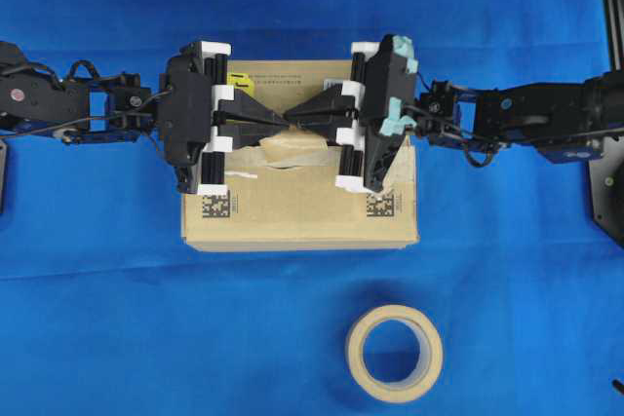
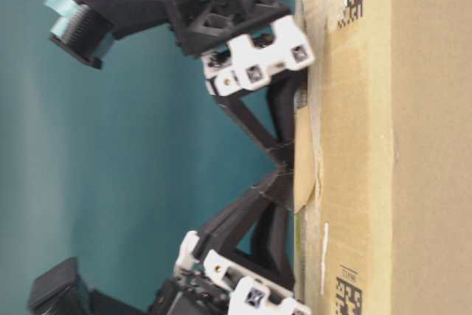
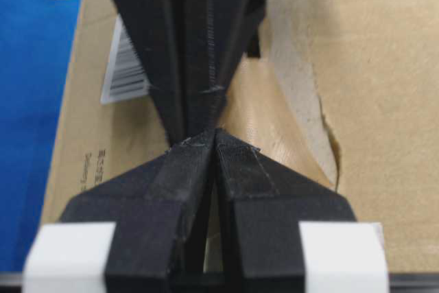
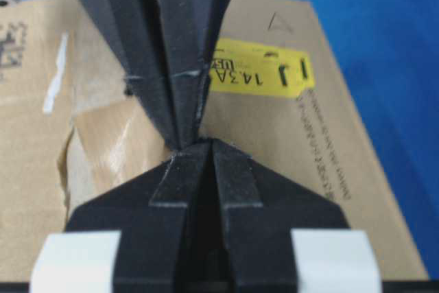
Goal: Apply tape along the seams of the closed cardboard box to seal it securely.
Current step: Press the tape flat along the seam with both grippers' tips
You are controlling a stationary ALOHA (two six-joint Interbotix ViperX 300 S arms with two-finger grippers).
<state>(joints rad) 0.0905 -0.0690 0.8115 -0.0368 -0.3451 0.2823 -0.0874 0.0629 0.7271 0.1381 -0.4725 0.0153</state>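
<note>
Meeting tip to tip over the middle of the cardboard box [image 1: 302,216], the left gripper [image 1: 265,123] and the right gripper [image 1: 300,116] both have their jaws pressed fully together with nothing visibly held between them. They sit at the upper edge of the tan tape [image 1: 292,150], which lies on the box top over the seam [image 1: 249,174], one edge looking lifted. Judging by this pose, the closed tips likely serve as blunt pressers to rub the piece flat onto the flaps. Below the box, well apart on the blue cloth [image 1: 97,319], rests the tape roll [image 1: 394,353].
</note>
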